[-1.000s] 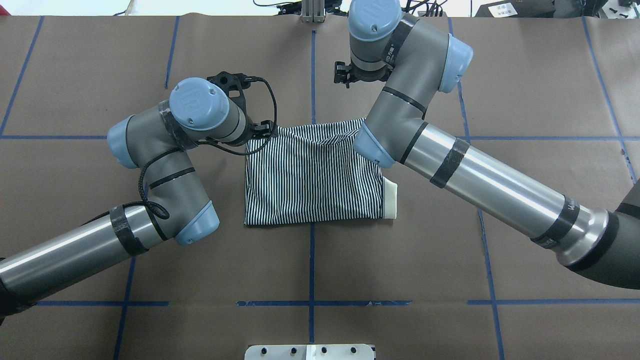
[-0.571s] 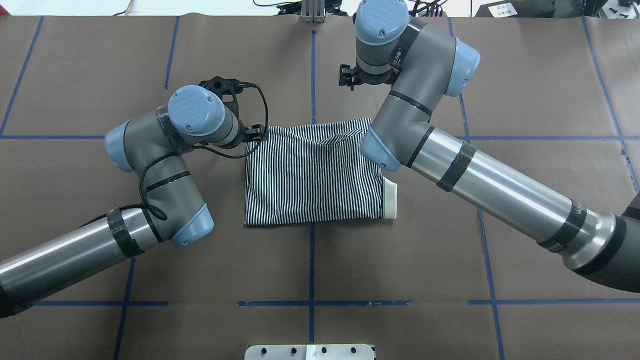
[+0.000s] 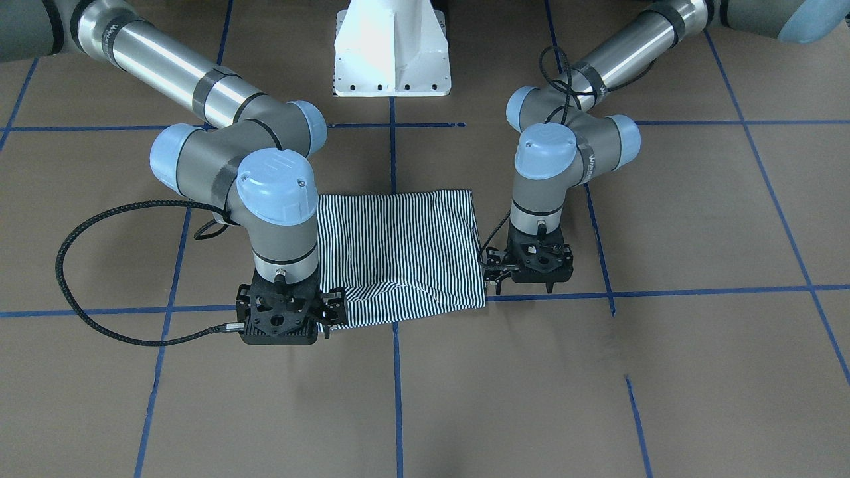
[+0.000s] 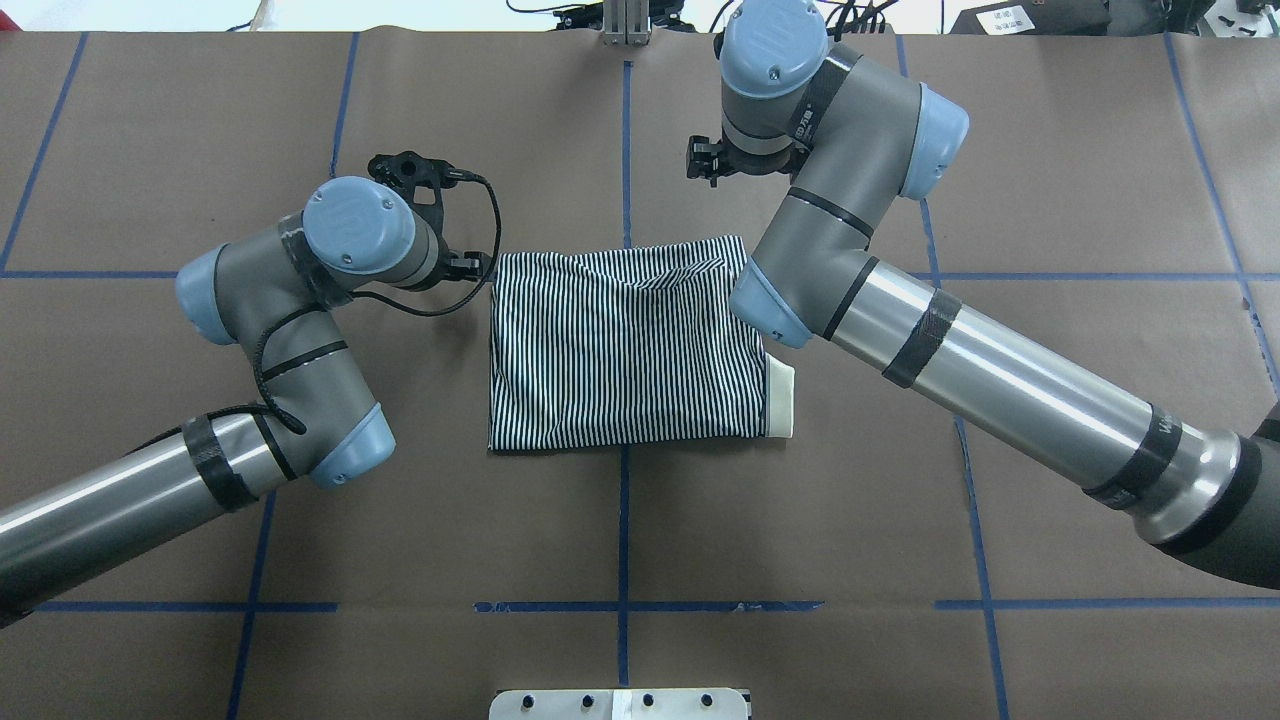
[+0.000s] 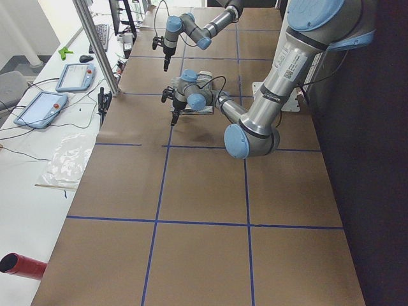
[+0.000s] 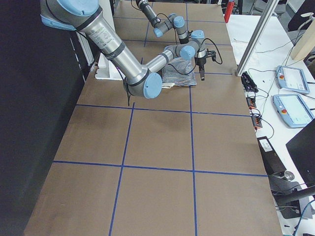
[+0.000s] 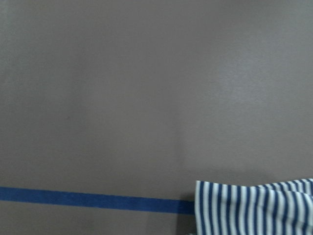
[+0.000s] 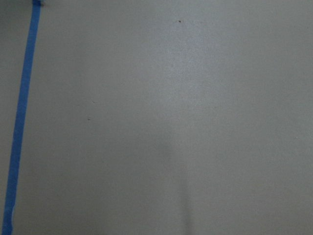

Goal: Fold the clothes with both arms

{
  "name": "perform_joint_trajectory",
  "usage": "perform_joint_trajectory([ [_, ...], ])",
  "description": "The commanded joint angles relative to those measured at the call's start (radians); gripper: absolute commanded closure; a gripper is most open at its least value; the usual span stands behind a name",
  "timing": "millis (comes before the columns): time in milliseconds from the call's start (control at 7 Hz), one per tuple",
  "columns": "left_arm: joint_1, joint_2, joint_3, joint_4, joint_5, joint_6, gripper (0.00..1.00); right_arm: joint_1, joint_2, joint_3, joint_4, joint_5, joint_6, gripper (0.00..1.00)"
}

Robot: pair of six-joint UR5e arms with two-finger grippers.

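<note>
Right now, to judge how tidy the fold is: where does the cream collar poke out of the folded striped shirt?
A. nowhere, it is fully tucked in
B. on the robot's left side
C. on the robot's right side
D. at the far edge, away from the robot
C: in the overhead view the cream collar sticks out past the folded striped shirt on the robot's right, by the corner nearest the robot.

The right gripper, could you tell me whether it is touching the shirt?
Apart. Overhead view shows bare table between the right gripper and the shirt.
</note>
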Motion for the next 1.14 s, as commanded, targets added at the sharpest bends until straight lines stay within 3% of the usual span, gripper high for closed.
perform_joint_trajectory([
  [0, -0.11, 0.068, -0.072, -0.008, -0.005, 0.216, 0.0, 0.005, -0.002, 0.003, 0.003, 0.005, -0.011, 0.0],
  [143, -0.151, 0.093, -0.133, -0.003, -0.097, 0.24, 0.0, 0.032, -0.039, 0.056, -0.003, 0.069, -0.027, 0.0],
  [286, -0.2, 0.133, -0.202, 0.004, -0.193, 0.301, 0.0, 0.078, -0.146, 0.186, -0.011, 0.144, -0.081, 0.0],
  [571, -0.331, 0.287, -0.342, 0.018, -0.26, 0.509, 0.0, 0.199, -0.358, 0.468, -0.163, 0.232, -0.337, 0.0],
  [714, -0.453, 0.328, -0.385, 0.105, -0.329, 0.709, 0.0, 0.277, -0.473, 0.567, -0.224, 0.279, -0.507, 0.0],
  [1000, -0.714, 0.351, -0.381, 0.275, -0.368, 1.151, 0.0, 0.529, -0.718, 0.586, -0.218, 0.497, -0.929, 0.0],
])
